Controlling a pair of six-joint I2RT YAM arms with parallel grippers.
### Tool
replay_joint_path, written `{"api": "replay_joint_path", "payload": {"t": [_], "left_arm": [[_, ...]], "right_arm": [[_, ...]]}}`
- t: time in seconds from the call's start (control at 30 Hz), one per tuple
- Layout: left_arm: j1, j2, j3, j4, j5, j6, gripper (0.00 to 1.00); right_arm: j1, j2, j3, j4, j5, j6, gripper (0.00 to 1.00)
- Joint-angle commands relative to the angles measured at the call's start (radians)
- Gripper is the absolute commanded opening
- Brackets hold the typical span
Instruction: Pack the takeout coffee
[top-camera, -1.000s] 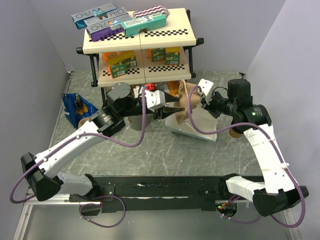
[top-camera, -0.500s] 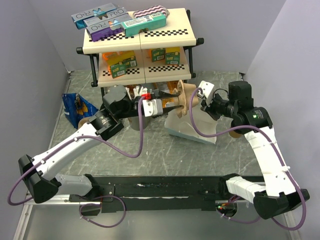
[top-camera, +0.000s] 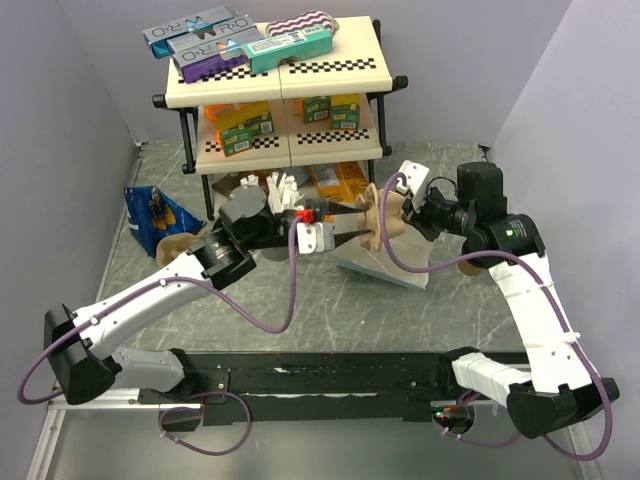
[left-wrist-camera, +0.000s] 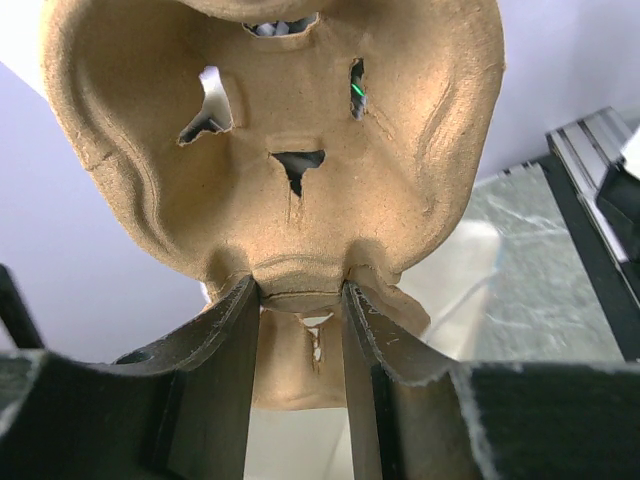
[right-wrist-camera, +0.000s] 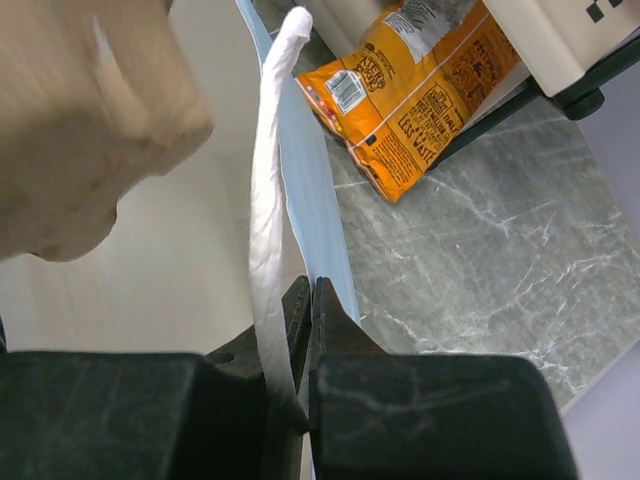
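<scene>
My left gripper (top-camera: 352, 216) is shut on the rim of the brown moulded-pulp cup carrier (top-camera: 376, 214), held on edge over the mouth of the white paper bag (top-camera: 392, 266). In the left wrist view the fingers (left-wrist-camera: 230, 330) pinch the carrier (left-wrist-camera: 280, 120), with the bag (left-wrist-camera: 290, 445) below. My right gripper (top-camera: 404, 213) is shut on the bag's top edge (right-wrist-camera: 268, 190) and holds it up. A tan paper cup (top-camera: 172, 247), pale inside, sits left of my left arm; no lid shows. Another tan shape (top-camera: 467, 265) peeks from under my right forearm.
A two-tier rack (top-camera: 280, 75) with boxes stands at the back. Under it are a grey cup of white sticks (top-camera: 280, 185) and an orange snack bag (top-camera: 335, 180), also in the right wrist view (right-wrist-camera: 420, 80). A blue snack bag (top-camera: 150, 213) lies far left.
My left arm has turned the cup carrier a little, almost in place. The cup of white sticks now shows behind it. The right gripper has barely moved.
</scene>
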Motion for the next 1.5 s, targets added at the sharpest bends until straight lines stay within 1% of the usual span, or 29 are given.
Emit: {"api": "replay_joint_path", "payload": {"t": [0.0, 0.13, 0.2, 0.37, 0.43, 0.5, 0.63, 0.87, 0.97, 1.0, 1.03, 1.13, 1.2, 1.27, 1.37, 1.47], "left_arm": [[-0.013, 0.0, -0.051, 0.06, 0.025, 0.036, 0.01], [-0.031, 0.005, -0.073, 0.023, 0.017, 0.105, 0.01], [-0.033, 0.017, -0.067, -0.034, 0.02, 0.136, 0.01], [-0.034, 0.06, 0.011, -0.173, 0.029, 0.235, 0.01], [-0.036, 0.083, 0.037, -0.262, 0.036, 0.304, 0.01], [-0.037, 0.108, 0.073, -0.33, 0.028, 0.34, 0.01], [-0.042, 0.131, 0.107, -0.365, 0.017, 0.375, 0.01], [-0.043, 0.069, 0.125, -0.319, 0.069, 0.273, 0.01], [-0.042, 0.03, 0.081, -0.258, 0.019, 0.239, 0.01], [-0.042, 0.02, 0.047, -0.234, -0.025, 0.236, 0.01], [-0.042, 0.011, 0.038, -0.227, -0.039, 0.242, 0.01], [-0.04, 0.019, 0.027, -0.175, -0.079, 0.229, 0.01], [-0.039, 0.023, 0.033, -0.143, -0.108, 0.181, 0.01], [-0.037, 0.036, 0.041, -0.126, -0.115, 0.162, 0.01], [-0.028, 0.066, 0.074, -0.13, -0.125, 0.107, 0.01], [-0.005, 0.103, 0.116, -0.167, -0.092, 0.078, 0.01]], "right_arm": [[0.008, -0.027, -0.008, 0.051, -0.014, 0.018, 0.0], [0.008, -0.029, -0.014, 0.065, -0.005, 0.032, 0.0], [0.007, -0.032, -0.021, 0.074, 0.006, 0.035, 0.0], [0.008, -0.032, -0.02, 0.068, 0.01, 0.023, 0.0], [0.01, -0.035, -0.021, 0.065, 0.007, 0.015, 0.0], [0.008, -0.035, -0.018, 0.062, 0.007, 0.013, 0.0], [0.008, -0.04, -0.025, 0.059, 0.001, 0.001, 0.0], [0.008, -0.052, -0.038, 0.053, 0.015, -0.005, 0.0], [0.008, -0.054, -0.038, 0.053, 0.013, -0.005, 0.0], [0.008, -0.054, -0.037, 0.051, 0.012, -0.004, 0.0], [0.008, -0.054, -0.035, 0.051, 0.006, -0.002, 0.0], [0.008, -0.052, -0.029, 0.047, 0.001, 0.0, 0.0], [0.008, -0.05, -0.025, 0.044, 0.001, -0.007, 0.0], [0.01, -0.046, -0.02, 0.04, 0.004, -0.013, 0.0], [0.007, -0.047, -0.02, 0.042, 0.0, -0.014, 0.0], [0.008, -0.047, -0.02, 0.045, -0.007, -0.008, 0.0]]}}
